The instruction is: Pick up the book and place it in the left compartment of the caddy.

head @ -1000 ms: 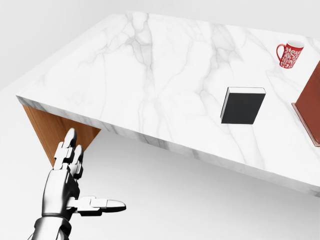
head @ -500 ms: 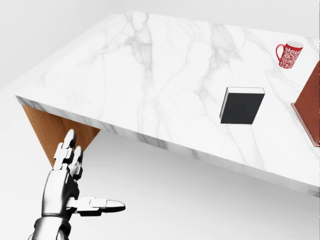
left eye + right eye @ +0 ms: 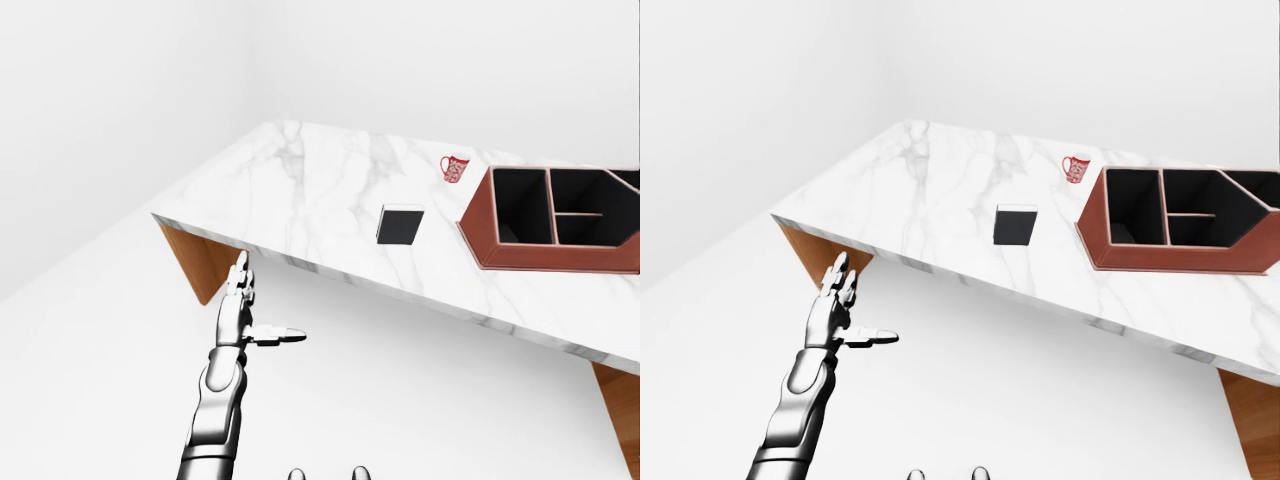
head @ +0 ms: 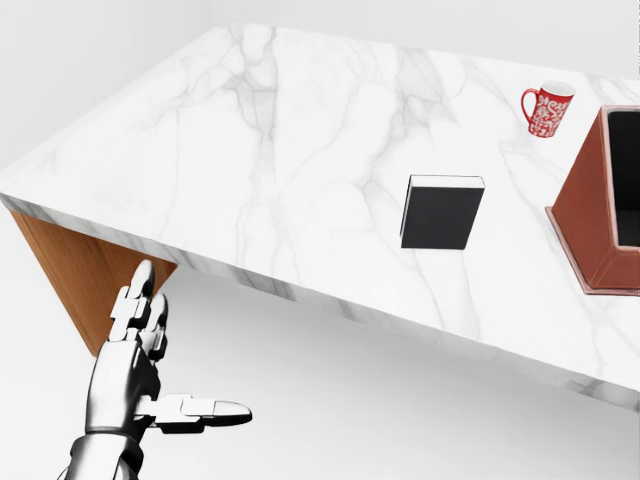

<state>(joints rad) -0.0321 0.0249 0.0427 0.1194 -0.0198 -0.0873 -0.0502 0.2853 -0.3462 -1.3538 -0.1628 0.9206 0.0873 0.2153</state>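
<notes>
The white marble-topped table with wooden legs (image 4: 250, 150) had three things on it. A black hardcover book with white page edges (image 4: 441, 212) stood upright near the table's lower edge in the head view. To its right sat a reddish-brown caddy with dark compartments (image 3: 1180, 230), apart from the book with bare marble between them. A red and white patterned mug (image 4: 546, 108) stood above that gap, near the caddy's upper left corner and clear of both.

The silver left hand (image 4: 140, 385) hung below the table edge at the lower left of the head view, fingers spread straight, thumb stuck out sideways, holding and touching nothing. It was well apart from the book.

The head view only caught the caddy's left wall and part of its left compartment. The eye views showed its dividers: one tall compartment on the left, smaller ones to the right. Couldn't spot the right hand anywhere.
</notes>
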